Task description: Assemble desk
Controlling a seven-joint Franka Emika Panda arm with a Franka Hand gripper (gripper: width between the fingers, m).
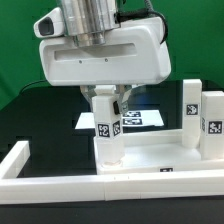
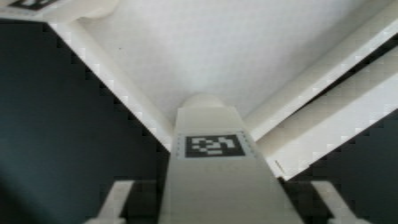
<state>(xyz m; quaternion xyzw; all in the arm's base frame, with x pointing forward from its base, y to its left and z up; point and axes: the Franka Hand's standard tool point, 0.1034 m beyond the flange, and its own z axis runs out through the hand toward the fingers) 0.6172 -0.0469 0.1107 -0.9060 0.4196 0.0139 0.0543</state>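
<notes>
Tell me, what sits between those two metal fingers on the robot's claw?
A short square white plastic leg with a printed tag, clamped in the gripper; the wrist view shows it best.

Behind everything you've got the marker board [image 1: 148, 118] lying flat on the black table [image 1: 40, 115], printed tags facing up (partly hidden from this angle). A white L-shaped fence bar [image 1: 20, 160] runs along the front edge and turns back at the exterior view's left, with a green backdrop [image 1: 20, 45] behind it all.

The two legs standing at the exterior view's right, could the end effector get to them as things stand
Probably not yet: the end effector is shut on a leg over the desk top. Otherwise the two standing legs look free from above.
</notes>
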